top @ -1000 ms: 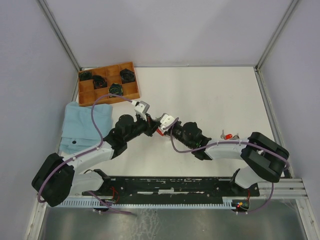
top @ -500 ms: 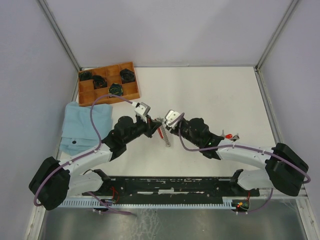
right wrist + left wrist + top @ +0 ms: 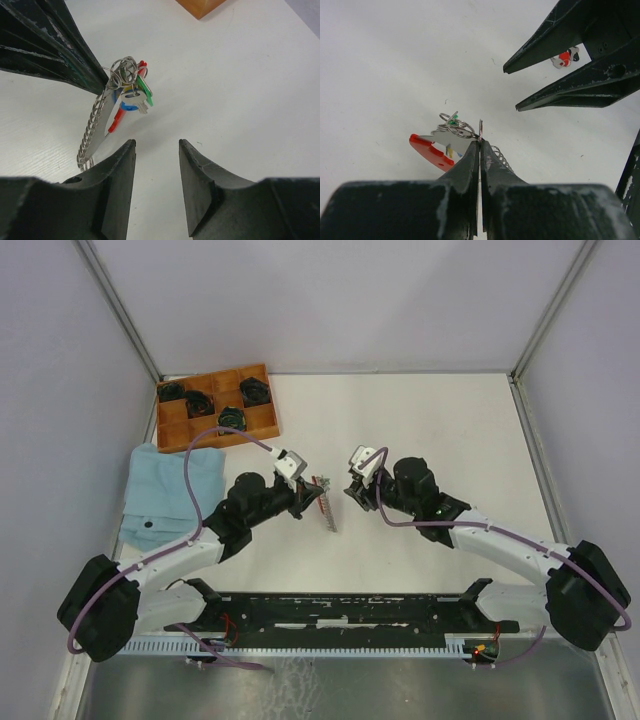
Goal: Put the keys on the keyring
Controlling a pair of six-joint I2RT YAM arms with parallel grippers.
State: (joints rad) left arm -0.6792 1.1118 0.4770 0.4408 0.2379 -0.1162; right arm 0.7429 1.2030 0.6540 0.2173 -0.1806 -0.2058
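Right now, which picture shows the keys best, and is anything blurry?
Right wrist view: keys sharp and bright, right fingers big and soft-edged. Left wrist view: keyring clear, left fingers dark. Top view: even light, keys tiny.

Bare tabletop (image 3: 440, 420) lay open beyond both claws. Only a narrow gap separated the left claw (image 3: 480, 145), pinched on the dangling keyring (image 3: 122, 70), from the spread right claw (image 3: 157, 145). The wooden tray (image 3: 264, 421) and blue cloth (image 3: 165, 485) crowded the far left.
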